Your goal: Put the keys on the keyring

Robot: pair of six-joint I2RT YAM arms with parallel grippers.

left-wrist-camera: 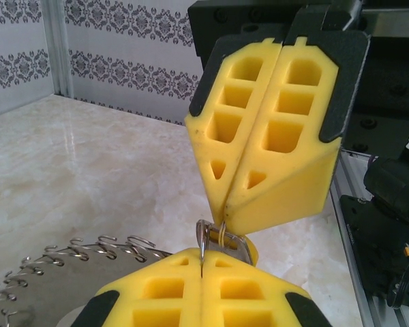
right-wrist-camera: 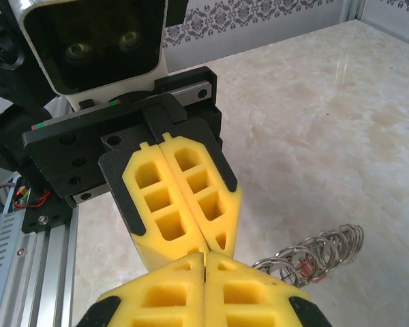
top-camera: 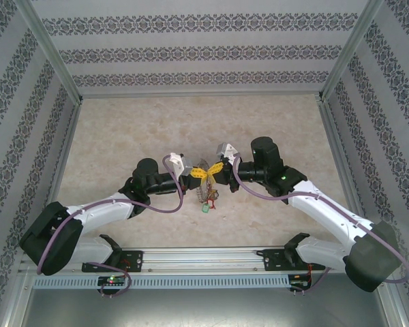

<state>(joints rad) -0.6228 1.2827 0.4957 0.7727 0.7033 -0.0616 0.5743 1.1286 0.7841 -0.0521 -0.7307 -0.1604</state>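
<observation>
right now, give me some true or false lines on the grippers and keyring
1. The left gripper and the right gripper are both shut. True.
2. The keyring lies against the far wall of the table. False: it is at the middle of the table, right by the gripper tips.
3. The two grippers meet tip to tip. True.
4. The gripper fingers are blue. False: they are yellow.
5. A small metal piece sits between the two gripper tips. True.
</observation>
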